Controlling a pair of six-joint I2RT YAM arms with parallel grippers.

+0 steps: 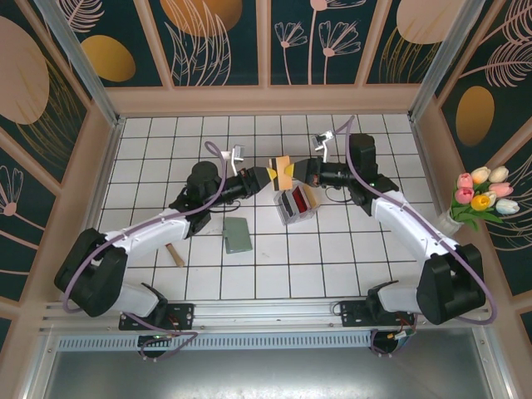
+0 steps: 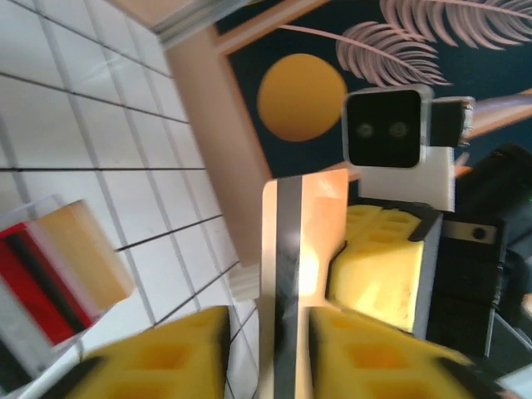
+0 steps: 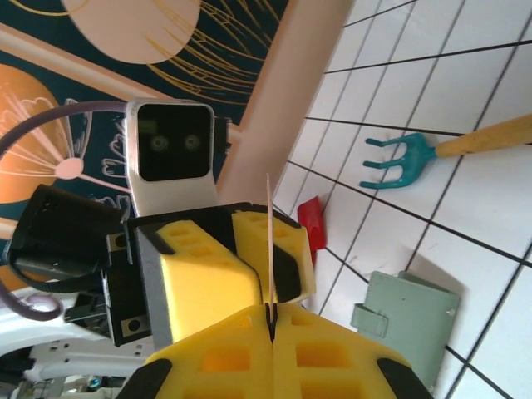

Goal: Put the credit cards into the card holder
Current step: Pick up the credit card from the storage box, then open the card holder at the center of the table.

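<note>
Your right hand (image 3: 270, 314) is pressed together on the credit card (image 2: 303, 233), cream w/ a dark stripe. The card stands edge-on out of its fingertips. Your left hand (image 2: 268, 328) meets it tip to tip. Its fingers (image 2: 166, 353) are spread w/ the card in the gap, and tile shows btw one finger and the card, so no pinch on that side. Both hands sit up off the desk (image 1: 332, 258). Just below and beside the right hand is the ribbed case (image 1: 297, 204), tilted, w/ the other cards (image 2: 37, 287) in it, red and dark. Farther off, back by your left hand's forearm, the card holder (image 1: 238, 234) lies flat on the desk, grey-green. Past the holder from the right hand lies a teal rake (image 3: 397, 158) w/ a wooden handle.
</note>
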